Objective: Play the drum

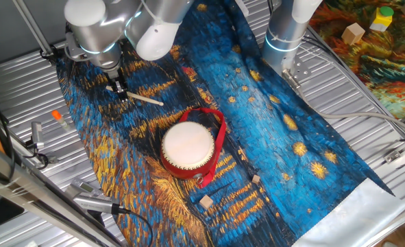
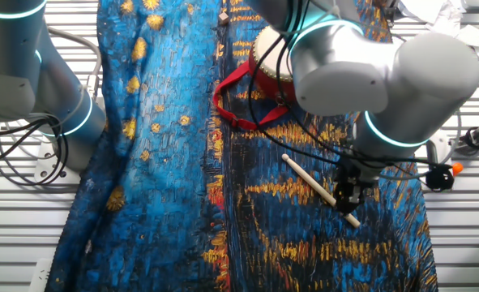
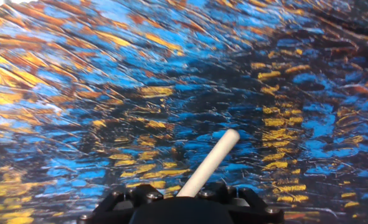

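Drum (image 1: 188, 146) well apart from hand (image 1: 118, 90) (stick-side)

A counter (image 1: 366, 147) of ribbed grey metal slats carries a blue and gold painted cloth (image 1: 271, 130) spread across its middle. On the cloth lie a small red drum (image 1: 188, 147) with a cream skin, a thin pale stick (image 1: 146, 99) nearby, and two small wooden blocks (image 1: 205, 202) beside the drum. An orange-tipped pen (image 1: 58, 118) lies on the bare slats near one cloth edge.

Bright even light, soft shadows, slight blur
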Available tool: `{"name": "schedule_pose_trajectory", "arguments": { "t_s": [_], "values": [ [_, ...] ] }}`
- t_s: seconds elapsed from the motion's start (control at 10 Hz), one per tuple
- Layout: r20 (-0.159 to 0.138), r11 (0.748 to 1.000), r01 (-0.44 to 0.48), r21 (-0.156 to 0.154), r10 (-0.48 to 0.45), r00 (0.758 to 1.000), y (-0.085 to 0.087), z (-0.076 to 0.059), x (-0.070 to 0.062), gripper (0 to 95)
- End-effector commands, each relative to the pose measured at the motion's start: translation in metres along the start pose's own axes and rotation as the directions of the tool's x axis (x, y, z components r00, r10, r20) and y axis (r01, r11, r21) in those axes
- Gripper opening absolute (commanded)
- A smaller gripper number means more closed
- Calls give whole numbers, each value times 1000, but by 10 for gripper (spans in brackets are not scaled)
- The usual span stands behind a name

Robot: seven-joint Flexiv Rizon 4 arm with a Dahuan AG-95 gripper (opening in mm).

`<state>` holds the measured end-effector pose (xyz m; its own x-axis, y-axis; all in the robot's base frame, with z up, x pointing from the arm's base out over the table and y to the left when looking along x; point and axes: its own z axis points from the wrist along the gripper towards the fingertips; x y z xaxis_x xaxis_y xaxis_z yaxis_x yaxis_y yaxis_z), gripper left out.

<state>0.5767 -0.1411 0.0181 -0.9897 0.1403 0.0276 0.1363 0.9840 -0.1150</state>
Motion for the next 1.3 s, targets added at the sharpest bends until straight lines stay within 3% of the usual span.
{"name": "schedule_pose_trajectory", "arguments": {
  "t_s": [0.1,0.2,0.3,1.3],
  "values": [
    [3,1000,-18,-1,18,1000,0,5,-1,190],
    [3,1000,-26,-2,26,1000,0,5,-1,190],
    [2,1000,-28,-3,28,1000,0,6,-1,0],
    [1,999,-35,-2,35,999,0,6,-1,0]
  ]
}}
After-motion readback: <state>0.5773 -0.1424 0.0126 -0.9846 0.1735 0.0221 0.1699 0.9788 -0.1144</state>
